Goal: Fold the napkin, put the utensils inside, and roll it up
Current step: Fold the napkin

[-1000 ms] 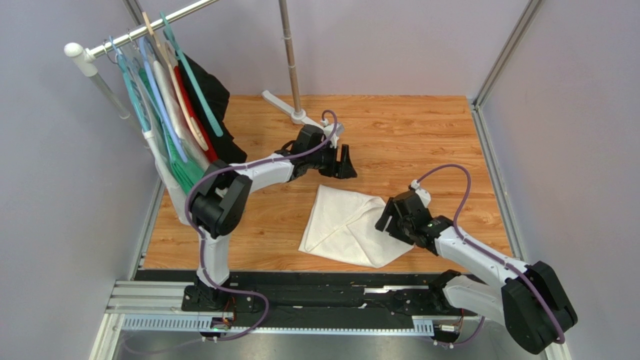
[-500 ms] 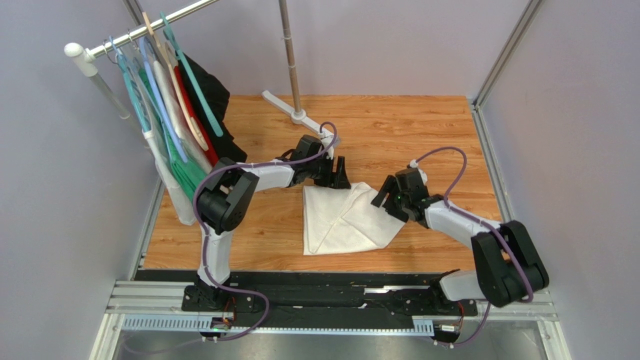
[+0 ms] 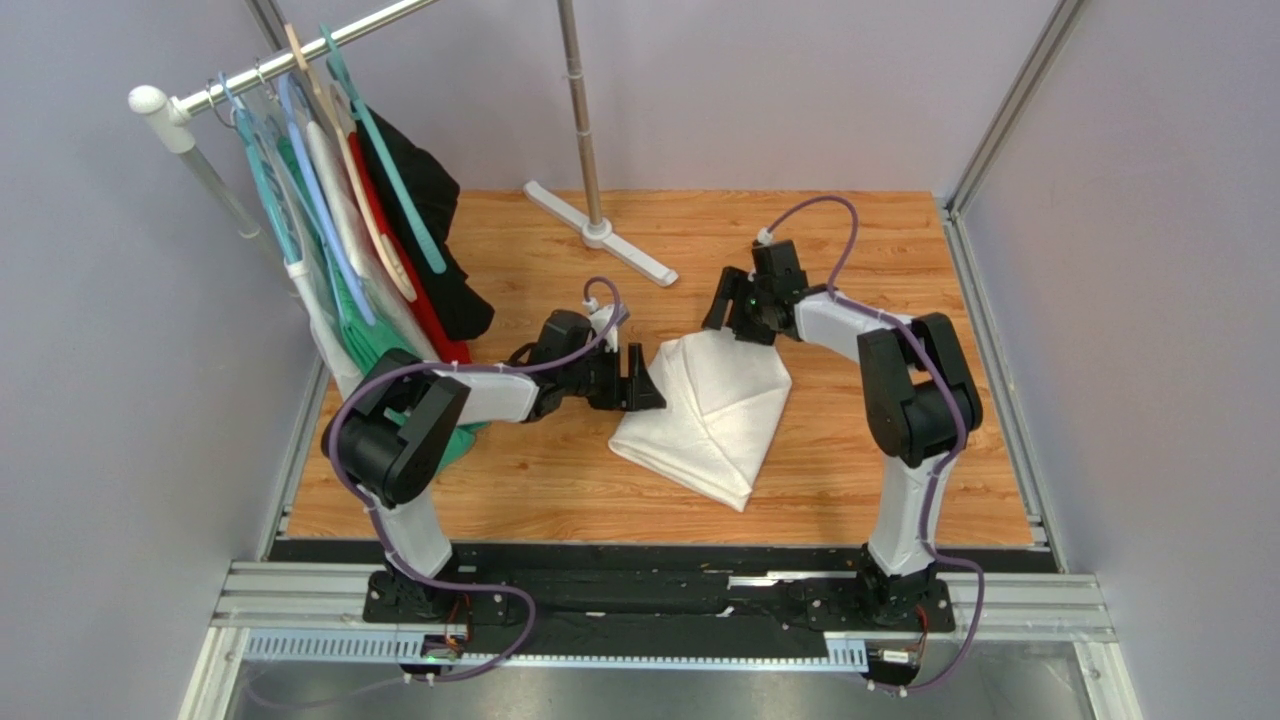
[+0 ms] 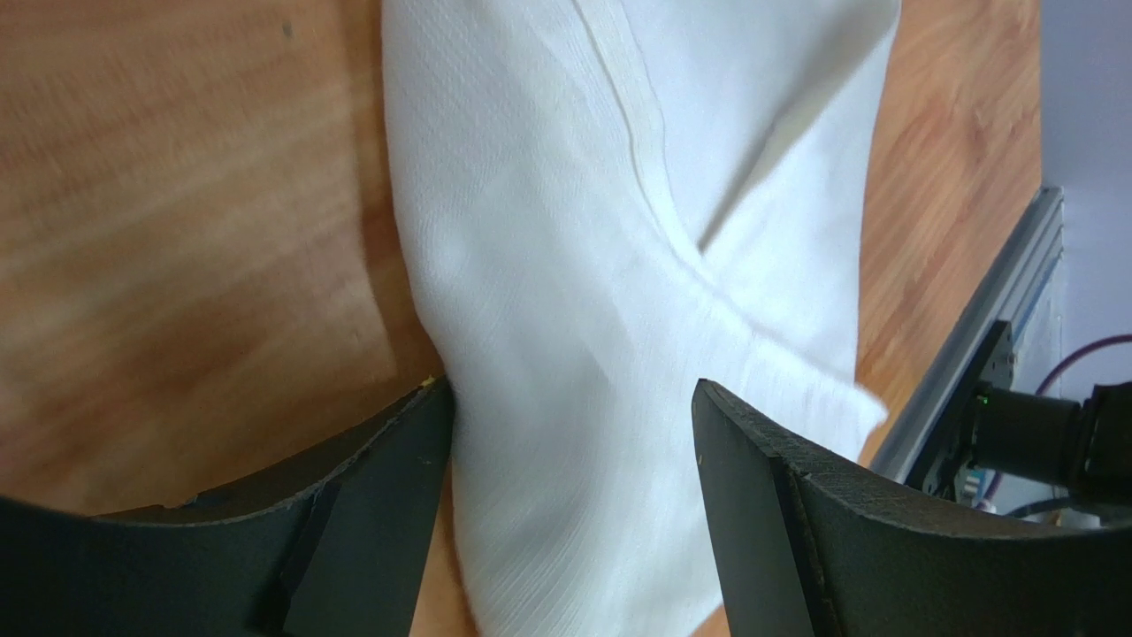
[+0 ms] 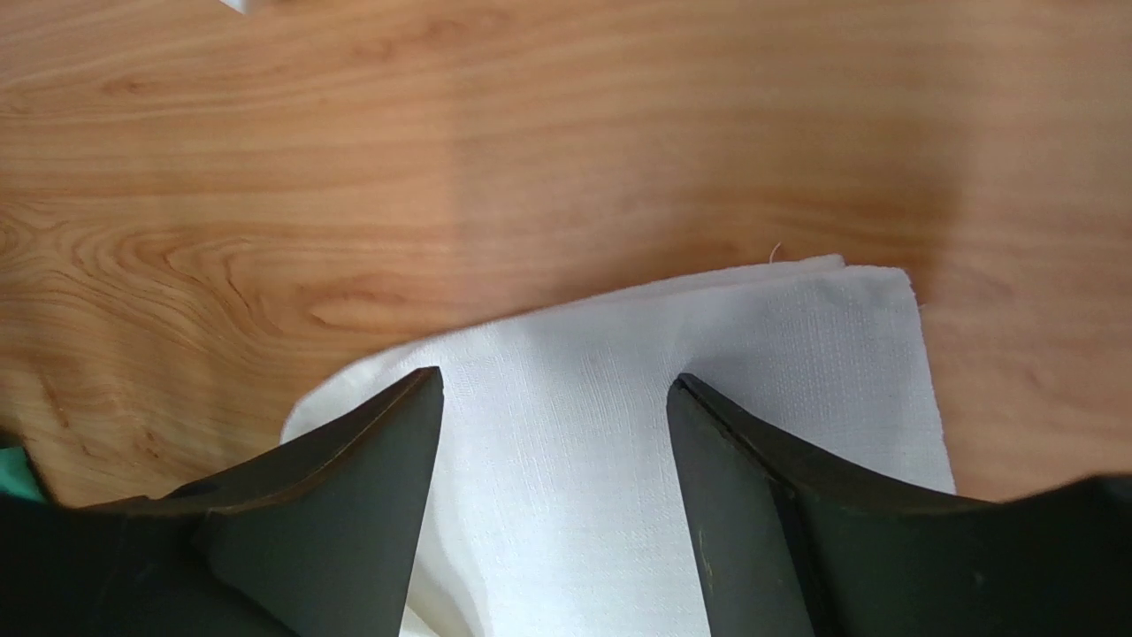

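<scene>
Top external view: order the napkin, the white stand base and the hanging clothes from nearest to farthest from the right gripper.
1. napkin, at the jaws of the right gripper.
2. white stand base, back left.
3. hanging clothes, far left.

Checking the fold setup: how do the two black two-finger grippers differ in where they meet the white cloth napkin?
Place: the left gripper is at the white cloth napkin's left edge, the right gripper at its far edge. Heading: the left gripper points rightward, the right gripper leftward. Both stand open, straddling cloth.
</scene>
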Controlling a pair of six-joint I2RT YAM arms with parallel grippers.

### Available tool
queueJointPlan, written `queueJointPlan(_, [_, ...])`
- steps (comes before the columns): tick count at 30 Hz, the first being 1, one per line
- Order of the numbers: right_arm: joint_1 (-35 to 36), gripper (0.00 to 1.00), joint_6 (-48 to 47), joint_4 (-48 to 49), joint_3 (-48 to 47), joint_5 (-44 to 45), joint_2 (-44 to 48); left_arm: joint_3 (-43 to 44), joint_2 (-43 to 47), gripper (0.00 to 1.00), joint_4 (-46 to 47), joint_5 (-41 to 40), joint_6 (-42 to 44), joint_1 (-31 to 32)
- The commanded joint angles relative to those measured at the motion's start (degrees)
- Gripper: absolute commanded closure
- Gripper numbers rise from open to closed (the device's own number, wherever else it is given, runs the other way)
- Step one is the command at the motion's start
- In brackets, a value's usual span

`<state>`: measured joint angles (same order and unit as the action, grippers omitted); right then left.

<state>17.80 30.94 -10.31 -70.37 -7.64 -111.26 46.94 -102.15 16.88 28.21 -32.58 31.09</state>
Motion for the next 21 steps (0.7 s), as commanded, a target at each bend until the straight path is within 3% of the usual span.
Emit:
queueJointPlan(1, [0.04, 0.32, -7.55, -2.53, -9.77, -8.17, -4.48, -3.78, 4.5, 0.24, 2.18, 0.27, -2.31, 1.68])
queueJointPlan(4, [0.04, 0.32, -9.23, -4.1, -14.7, -11.69, -4.41, -4.75, 6.34, 0.24, 2.71, 0.62, -3.8, 3.09])
queueJointPlan(8, [0.04, 0.32, -9.32, -5.69, -12.0, -12.58, 5.07, -7.73, 12.31, 0.24, 2.98, -1.57, -6.27, 3.45])
queueJointPlan(9, [0.04, 0.32, -8.71, -6.91, -10.51, -11.79, 11.18, -8.0, 15.37, 0.24, 1.06, -3.14, -6.27, 3.45])
queueJointPlan(13, [1.0, 0.32, -4.93, -7.8, 5.18, -11.26, 27.73, -6.95, 20.75, 0.24, -7.72, -6.66, -4.26, 3.45])
queueJointPlan(16, [3.37, 0.32, -2.29, -9.73, 13.65, -6.17, 38.53, -5.37, 22.17, 0.24, -13.01, -9.47, -1.27, 3.36])
queueJointPlan(21, [6.36, 0.32, 3.16, -11.14, 27.64, -5.02, 47.18, -3.35, 20.94, 0.24, -15.39, -10.63, 1.11, 3.27])
